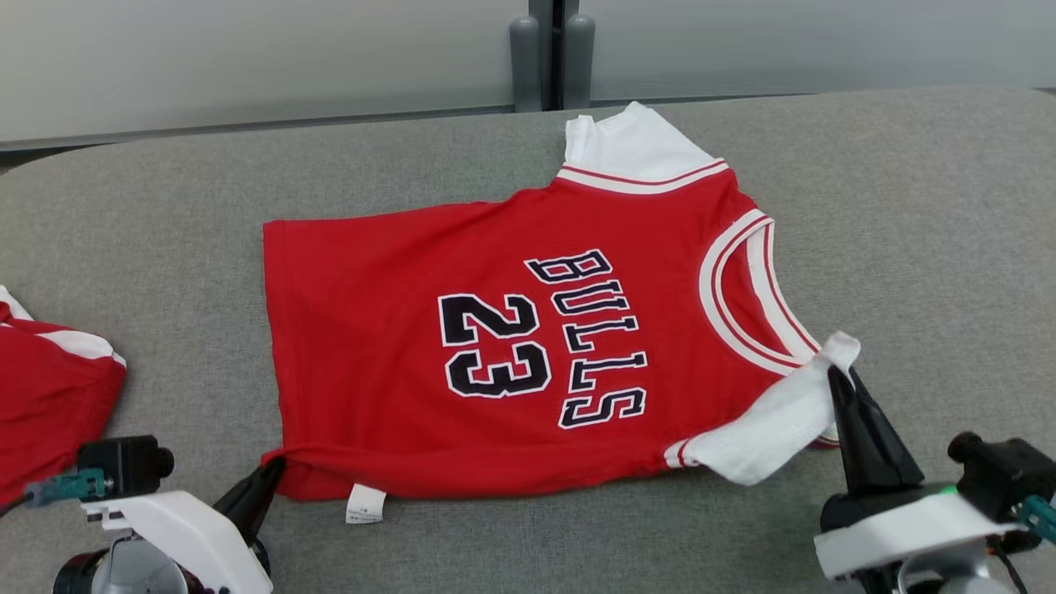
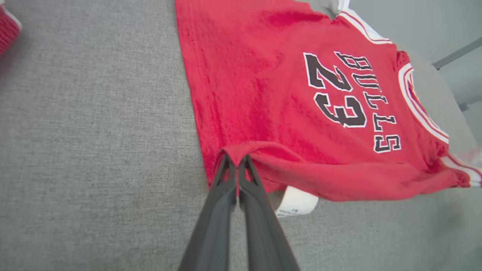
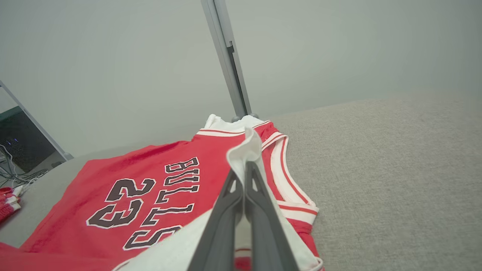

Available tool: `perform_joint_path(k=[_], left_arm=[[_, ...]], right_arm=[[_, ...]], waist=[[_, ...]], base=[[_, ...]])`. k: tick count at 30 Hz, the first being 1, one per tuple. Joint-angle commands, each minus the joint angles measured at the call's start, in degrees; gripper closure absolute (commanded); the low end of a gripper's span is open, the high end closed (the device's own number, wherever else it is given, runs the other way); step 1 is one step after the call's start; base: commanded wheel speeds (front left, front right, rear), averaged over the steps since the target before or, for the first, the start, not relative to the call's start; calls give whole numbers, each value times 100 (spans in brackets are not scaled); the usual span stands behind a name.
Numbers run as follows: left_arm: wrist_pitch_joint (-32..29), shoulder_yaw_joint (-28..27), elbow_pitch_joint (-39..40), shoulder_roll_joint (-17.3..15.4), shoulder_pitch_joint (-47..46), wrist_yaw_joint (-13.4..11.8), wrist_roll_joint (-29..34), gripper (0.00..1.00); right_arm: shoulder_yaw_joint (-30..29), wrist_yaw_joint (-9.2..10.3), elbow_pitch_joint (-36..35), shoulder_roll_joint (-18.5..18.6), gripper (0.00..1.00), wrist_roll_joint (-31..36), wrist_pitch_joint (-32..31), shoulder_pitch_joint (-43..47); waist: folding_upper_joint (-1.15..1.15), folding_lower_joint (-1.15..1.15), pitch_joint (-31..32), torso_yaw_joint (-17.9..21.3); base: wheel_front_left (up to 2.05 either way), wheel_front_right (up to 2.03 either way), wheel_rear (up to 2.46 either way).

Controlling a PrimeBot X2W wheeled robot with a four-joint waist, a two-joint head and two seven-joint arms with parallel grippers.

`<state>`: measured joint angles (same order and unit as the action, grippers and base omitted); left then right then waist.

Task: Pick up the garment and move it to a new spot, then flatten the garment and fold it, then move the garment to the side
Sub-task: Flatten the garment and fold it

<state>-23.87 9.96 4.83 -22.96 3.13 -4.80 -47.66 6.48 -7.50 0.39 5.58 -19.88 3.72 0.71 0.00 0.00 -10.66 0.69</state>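
Observation:
The garment (image 1: 511,346) is a red jersey with white sleeves and black "BULLS 23" lettering, spread on the grey padded table (image 1: 907,206) with its collar to the right. My left gripper (image 1: 272,469) is shut on the jersey's near hem corner, and the left wrist view shows the red cloth (image 2: 263,94) pinched between the fingertips of the left gripper (image 2: 236,157). My right gripper (image 1: 840,373) is shut on the near white sleeve (image 1: 775,425), lifting its tip slightly. In the right wrist view the white sleeve (image 3: 244,150) folds over the tips of the right gripper (image 3: 244,163).
A second red and white garment (image 1: 45,388) lies at the table's left edge. A white label (image 1: 365,503) pokes out under the jersey's near hem. Grey wall panels and a post (image 1: 551,58) stand behind the table.

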Motion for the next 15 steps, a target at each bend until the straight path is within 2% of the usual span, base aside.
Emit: perform_joint_path(k=[1,8,15], left_arm=[[-47,-43,-53,-20,-170,50,-74,100],[-249,-129,-317,89,-791,263,-495,100],[-108,-230,-587,221,-1277,340,-647,100]], right_arm=[[11,2,107,49,100,-32,78,-197],[16,2,888,121,100,-69,375,-1212],[8,2,1511,52,100,-76,593,-1973]], waist=[[0,0,-95,-40],[0,0,-404,-111],[0,0,-652,-144]], base=[[0,0,0],[0,0,0],[0,0,0]])
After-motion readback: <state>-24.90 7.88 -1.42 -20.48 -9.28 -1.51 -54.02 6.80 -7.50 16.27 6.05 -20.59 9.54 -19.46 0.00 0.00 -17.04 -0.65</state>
